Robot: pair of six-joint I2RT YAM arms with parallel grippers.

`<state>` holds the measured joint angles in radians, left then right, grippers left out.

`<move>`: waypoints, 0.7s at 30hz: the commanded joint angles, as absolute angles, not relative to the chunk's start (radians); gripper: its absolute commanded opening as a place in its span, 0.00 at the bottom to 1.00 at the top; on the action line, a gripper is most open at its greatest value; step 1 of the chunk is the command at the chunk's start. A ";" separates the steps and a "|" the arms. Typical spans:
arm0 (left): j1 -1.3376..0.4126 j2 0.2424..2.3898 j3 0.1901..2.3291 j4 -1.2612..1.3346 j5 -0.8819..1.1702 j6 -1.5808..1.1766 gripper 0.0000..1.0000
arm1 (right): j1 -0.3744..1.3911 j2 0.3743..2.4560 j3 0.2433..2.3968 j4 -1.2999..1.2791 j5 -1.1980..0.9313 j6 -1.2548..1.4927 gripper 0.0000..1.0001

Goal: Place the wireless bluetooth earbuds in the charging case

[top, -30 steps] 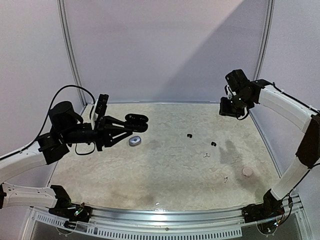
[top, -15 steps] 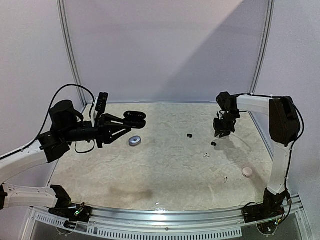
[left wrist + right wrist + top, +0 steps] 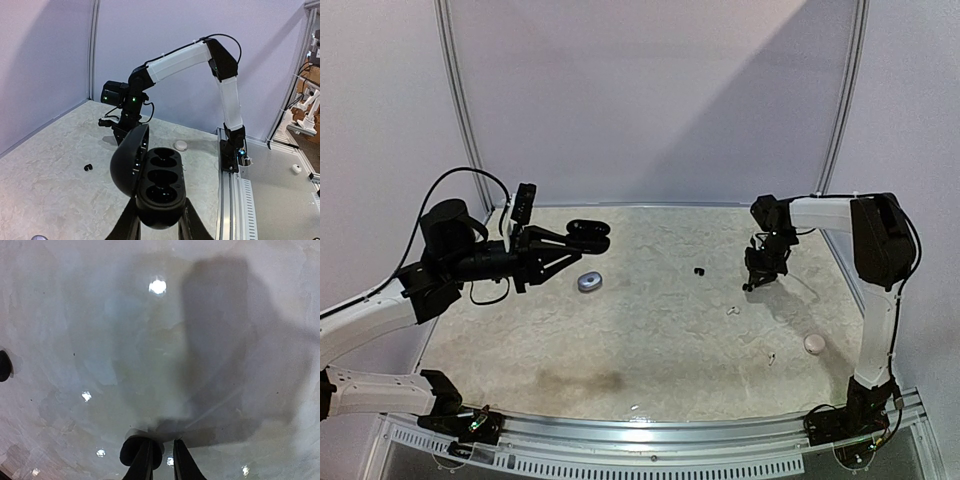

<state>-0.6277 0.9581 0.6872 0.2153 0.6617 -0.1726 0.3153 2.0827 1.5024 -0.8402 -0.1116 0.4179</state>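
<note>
My left gripper (image 3: 570, 250) is shut on a black charging case (image 3: 161, 182) and holds it above the table's left side. The case's lid is open and both sockets are empty. My right gripper (image 3: 750, 282) points down at the table, right of centre. In the right wrist view its fingers (image 3: 145, 460) stand a narrow gap apart. A black earbud (image 3: 129, 452) lies under the left finger and reaches partly into the gap. A second black earbud (image 3: 699, 270) lies further left. Two tiny white earbuds (image 3: 731, 310) (image 3: 771, 357) lie nearer the front.
A closed silvery-grey case (image 3: 590, 282) rests on the table below the left gripper. A closed white case (image 3: 814, 343) sits at the near right. White walls and metal posts (image 3: 460, 110) enclose the back and sides. A metal rail (image 3: 650, 430) runs along the front.
The right arm swung from high at the back right down to the table at the black earbud, and its jaws narrowed. The left gripper with the case stayed almost still.
</note>
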 commanded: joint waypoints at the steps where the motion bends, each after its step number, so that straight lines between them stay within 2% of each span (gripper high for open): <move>1: -0.616 0.966 0.684 0.233 0.656 -0.164 0.00 | 0.319 2.066 1.462 -0.813 -0.153 0.431 0.15; 16: -0.615 0.954 0.675 0.239 0.658 -0.167 0.00 | 0.378 2.051 1.445 -0.830 -0.139 0.448 0.10; 21: -0.615 0.951 0.672 0.241 0.658 -0.169 0.00 | 0.401 2.046 1.438 -0.840 -0.129 0.464 0.12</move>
<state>-0.6277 0.9581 0.6872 0.2211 0.6617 -0.1726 0.3614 2.0678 1.4689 -0.8097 -0.1101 0.4450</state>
